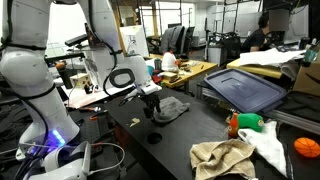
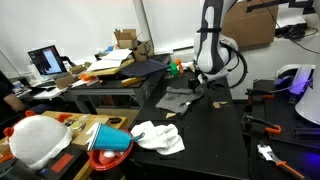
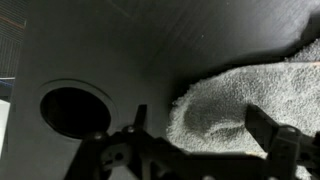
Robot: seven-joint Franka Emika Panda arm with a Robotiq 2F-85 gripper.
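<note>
My gripper (image 3: 200,125) is open and hangs close above the black table. Its two dark fingers straddle the rounded edge of a grey towel (image 3: 245,95) that lies flat on the table. In both exterior views the gripper (image 1: 152,100) (image 2: 197,83) is low over one end of the grey towel (image 1: 172,107) (image 2: 180,99). Nothing is held between the fingers.
A round cable hole (image 3: 76,108) sits in the table left of the towel, also seen in an exterior view (image 1: 154,138). A beige cloth (image 1: 222,157), a white cloth (image 2: 158,136), an orange ball (image 1: 307,148), a dark bin (image 1: 245,88) and tools (image 2: 262,124) lie around.
</note>
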